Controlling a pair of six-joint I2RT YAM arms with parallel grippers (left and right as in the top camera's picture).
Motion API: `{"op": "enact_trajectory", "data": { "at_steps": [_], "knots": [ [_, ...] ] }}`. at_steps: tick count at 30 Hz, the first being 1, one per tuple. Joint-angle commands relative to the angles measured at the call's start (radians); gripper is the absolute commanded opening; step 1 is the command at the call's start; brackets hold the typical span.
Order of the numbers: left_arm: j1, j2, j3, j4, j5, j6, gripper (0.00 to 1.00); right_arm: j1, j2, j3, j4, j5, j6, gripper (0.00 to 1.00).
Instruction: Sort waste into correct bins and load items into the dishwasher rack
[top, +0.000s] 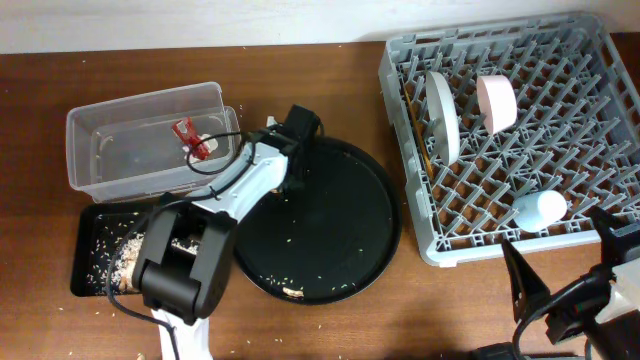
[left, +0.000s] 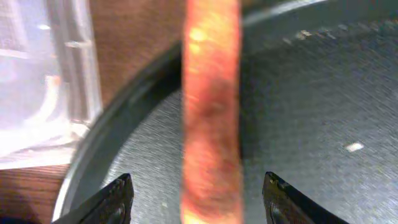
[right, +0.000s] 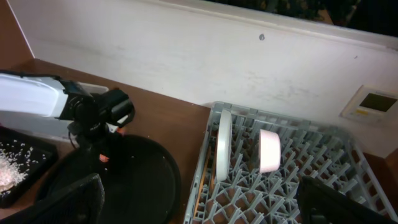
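Left gripper (left: 199, 198) is sitting low over the round tray (left: 323, 93), jaws apart with one finger on each side of the carrot (left: 211, 124). It looks to be lining up a pinch, not clamping yet. The carrot is lying near the tray's rim, beside the tub (left: 37, 81). It's probably heading for the black tray (top: 88, 225) with the scraps (top: 125, 255).

Right gripper (right: 208, 200) is hanging wide open and empty by the rack (top: 600, 60), likely keeping clear. The wrapper (top: 190, 138) is sitting in the tub. Plate (top: 442, 115), bowl (top: 496, 100) and cup (top: 538, 208) are resting in the rack.

All of it is sitting on a brown wood table (top: 300, 330), with a white wall (right: 155, 56) running behind.
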Motion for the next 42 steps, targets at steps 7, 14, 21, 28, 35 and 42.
{"op": "enact_trajectory", "data": {
  "at_steps": [7,14,21,28,35,42],
  "knots": [
    [0.036,0.077,0.001,0.039,0.098,0.01,0.37,0.005,-0.002,0.001,0.002,0.006,-0.007,0.98],
    [0.032,-0.192,0.048,-0.109,0.135,-0.015,0.14,0.005,-0.001,0.001,0.002,0.005,-0.007,0.98],
    [0.071,-0.506,0.017,-0.528,0.013,-0.224,0.08,0.005,-0.001,0.001,0.002,0.006,-0.007,0.98],
    [0.695,-0.922,-0.48,-0.239,0.619,-0.012,0.09,0.005,-0.002,0.001,0.002,0.006,-0.007,0.98],
    [1.128,-0.957,-0.791,-0.059,0.954,0.155,0.07,0.005,-0.002,0.001,0.002,0.006,-0.007,0.98],
    [1.117,-1.168,-0.768,-0.096,0.885,-0.029,0.0,0.005,-0.002,0.001,0.002,0.006,-0.007,0.98]
  ]
}}
